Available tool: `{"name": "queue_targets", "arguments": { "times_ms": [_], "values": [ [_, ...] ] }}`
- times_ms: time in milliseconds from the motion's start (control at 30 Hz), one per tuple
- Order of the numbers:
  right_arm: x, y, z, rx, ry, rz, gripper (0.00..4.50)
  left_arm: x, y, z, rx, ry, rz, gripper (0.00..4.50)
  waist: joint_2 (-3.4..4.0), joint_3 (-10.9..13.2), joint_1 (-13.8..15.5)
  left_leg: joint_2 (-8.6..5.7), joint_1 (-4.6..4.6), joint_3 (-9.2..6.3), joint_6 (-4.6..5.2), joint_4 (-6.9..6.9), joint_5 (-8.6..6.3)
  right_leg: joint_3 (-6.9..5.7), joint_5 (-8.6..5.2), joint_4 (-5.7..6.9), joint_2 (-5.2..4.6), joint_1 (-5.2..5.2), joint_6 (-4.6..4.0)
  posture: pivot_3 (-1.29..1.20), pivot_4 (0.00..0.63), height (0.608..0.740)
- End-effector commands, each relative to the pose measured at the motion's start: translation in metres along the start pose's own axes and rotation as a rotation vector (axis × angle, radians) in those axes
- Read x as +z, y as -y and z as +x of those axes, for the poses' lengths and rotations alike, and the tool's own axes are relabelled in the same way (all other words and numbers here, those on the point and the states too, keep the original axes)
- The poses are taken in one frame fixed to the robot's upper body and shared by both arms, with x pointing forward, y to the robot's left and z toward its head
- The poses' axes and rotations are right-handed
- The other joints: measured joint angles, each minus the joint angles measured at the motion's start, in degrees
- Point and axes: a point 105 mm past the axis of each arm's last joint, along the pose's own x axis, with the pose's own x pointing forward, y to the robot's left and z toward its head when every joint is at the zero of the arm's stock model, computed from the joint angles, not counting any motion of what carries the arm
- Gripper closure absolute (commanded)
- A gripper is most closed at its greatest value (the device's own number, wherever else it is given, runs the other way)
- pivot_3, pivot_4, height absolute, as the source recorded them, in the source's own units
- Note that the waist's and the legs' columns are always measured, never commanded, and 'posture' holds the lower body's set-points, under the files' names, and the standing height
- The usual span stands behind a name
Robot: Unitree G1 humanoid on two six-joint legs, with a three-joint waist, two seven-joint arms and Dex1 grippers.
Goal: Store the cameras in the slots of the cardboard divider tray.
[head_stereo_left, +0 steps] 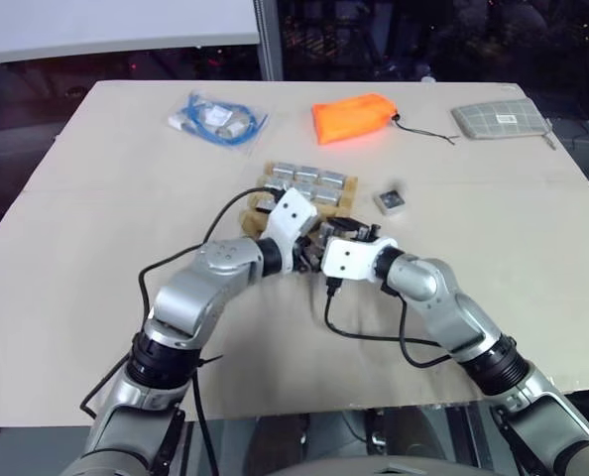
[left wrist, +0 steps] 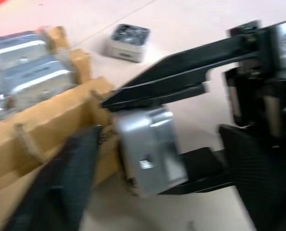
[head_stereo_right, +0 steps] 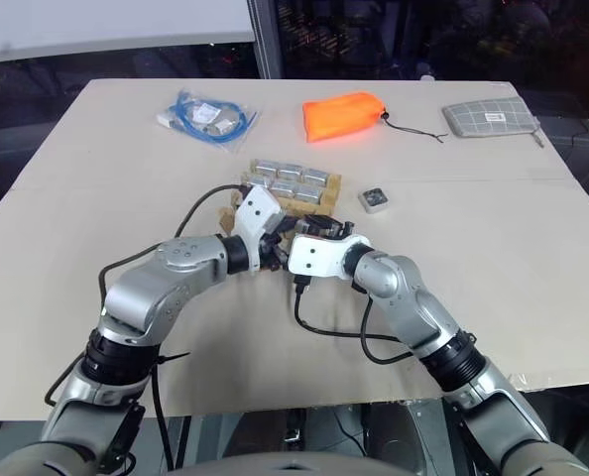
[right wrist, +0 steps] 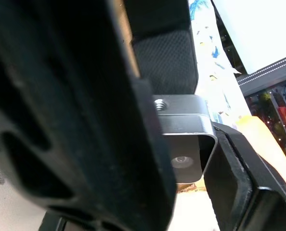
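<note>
The cardboard divider tray [head_stereo_left: 351, 183] sits mid-table with several silver-grey cameras [head_stereo_left: 306, 177] in its far slots. Both grippers meet at the tray's near edge. My right gripper [head_stereo_left: 336, 230] is shut on one camera [left wrist: 148, 149], its black fingers [left wrist: 181, 79] clamping the block from above and below just in front of the cardboard wall [left wrist: 46, 125]. My left gripper [head_stereo_left: 317, 236] is open, with a finger [left wrist: 61, 187] on each side of that same camera and a gap still showing. Another camera [head_stereo_left: 392, 199] lies loose on the table, right of the tray.
An orange pouch [head_stereo_left: 352, 117], a grey checked pouch [head_stereo_left: 500, 119] and a clear bag with a blue cable [head_stereo_left: 215, 119] lie along the table's far side. Black wrist cables [head_stereo_left: 374, 332] loop over the near table.
</note>
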Motion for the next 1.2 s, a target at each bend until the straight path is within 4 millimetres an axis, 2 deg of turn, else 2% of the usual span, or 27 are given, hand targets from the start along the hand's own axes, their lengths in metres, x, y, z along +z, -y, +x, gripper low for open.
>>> {"name": "queue_targets", "arguments": {
  "times_ms": [33,600,633,700,733,767,1067,1200],
  "values": [
    [0.004,0.009,-0.003,-0.026,0.016,-0.011,2.54,0.011,-0.004,-0.006,0.026,0.024,0.047,1.85,0.0,0.0,0.0,0.0,0.0,-0.01,-0.01,0.0,0.0,0.0,0.0,0.0,0.0,-0.01,0.0,0.0,0.15,0.74],
    [0.004,0.007,-0.004,-0.028,0.021,0.036,2.54,0.014,-0.002,-0.015,0.0,0.062,-0.023,1.85,0.0,0.0,-0.1,0.0,-0.04,0.01,-0.01,-0.02,0.01,0.02,0.0,-0.01,0.0,-0.08,0.0,0.0,0.15,0.74],
    [0.003,0.008,-0.004,-0.03,0.019,0.037,2.54,0.018,-0.004,-0.016,0.0,0.082,-0.024,1.11,0.0,0.0,-0.1,0.0,-0.05,0.01,-0.01,-0.02,0.0,0.02,0.0,-0.02,0.0,-0.08,0.0,0.0,0.15,0.74],
    [0.001,0.009,-0.006,-0.035,0.014,0.04,2.54,0.024,-0.007,-0.018,0.015,0.118,-0.015,0.62,0.0,0.0,0.0,0.0,-0.05,0.02,-0.01,-0.02,0.0,0.03,0.0,-0.02,0.0,-0.1,0.0,0.0,0.15,0.74],
    [0.0,0.009,-0.006,-0.036,0.012,0.041,2.54,0.026,-0.007,-0.019,0.01,0.13,-0.008,0.18,0.01,0.0,0.0,0.0,-0.05,0.01,-0.01,-0.02,0.0,0.02,0.0,-0.02,0.0,-0.1,0.0,0.0,0.15,0.74],
    [-0.001,0.01,-0.006,-0.038,0.011,0.042,2.54,0.027,-0.006,-0.02,-0.002,0.135,-0.004,0.05,0.0,0.0,0.0,0.0,-0.05,0.01,-0.01,-0.02,0.01,0.02,0.0,-0.02,0.0,-0.09,0.0,0.0,0.15,0.74],
    [-0.001,0.012,-0.008,-0.049,0.01,0.07,2.54,0.022,-0.005,-0.028,-0.044,0.113,0.028,0.05,0.0,0.0,0.0,0.0,-0.06,0.01,-0.01,-0.03,0.0,0.01,-0.01,-0.03,-0.01,-0.09,0.0,0.0,0.15,0.74],
    [0.0,0.014,-0.007,-0.052,0.014,0.062,2.54,0.018,-0.009,-0.026,-0.015,0.083,0.045,0.05,0.0,0.0,0.1,-0.01,-0.06,0.01,-0.01,-0.03,0.0,0.02,-0.01,-0.03,-0.01,-0.09,0.0,0.0,0.15,0.74]
  ]
}}
